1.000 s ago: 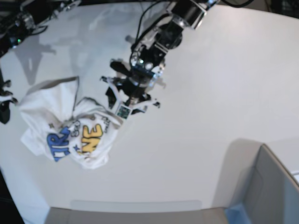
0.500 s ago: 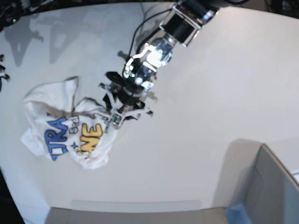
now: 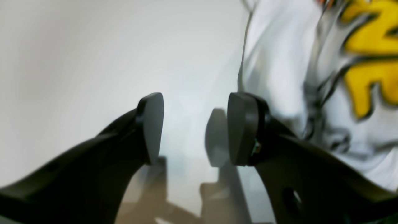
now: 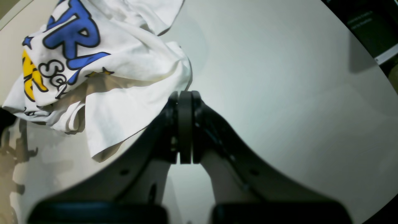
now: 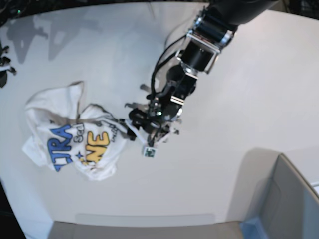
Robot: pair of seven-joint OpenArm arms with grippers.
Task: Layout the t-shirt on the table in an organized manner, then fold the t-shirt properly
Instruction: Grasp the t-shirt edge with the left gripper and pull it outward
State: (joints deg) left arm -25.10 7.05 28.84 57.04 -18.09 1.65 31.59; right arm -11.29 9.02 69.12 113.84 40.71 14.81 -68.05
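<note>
Shirt is a crumpled heap on the desk, print side up with blue and yellow letters showing, folds bunched over each other, one flap sticking out past the heap away from the grey box. Layout not done, folding not started; judging from that, task is at the very beginning: spread flat first, sleeves and hem out, then fold

Left pincer sits just beside the shirt's edge on the grey-box side, low over the desk. Jaws stand wide apart with only bare desk between them in the left wrist view; shirt fabric lies right next to one finger, whether it touches I can't tell (blurred). Nothing held

Right pincer has its fingers pressed flat together, nothing between them. It hangs beside the shirt, its tips high above the desk, well clear of the fabric. In the base view only a scrap of that arm shows at the frame edge

Containers: grey box with blue corner, well apart from the shirt, at the desk's near edge. Only its outer wall shows; contents can't be seen
</note>
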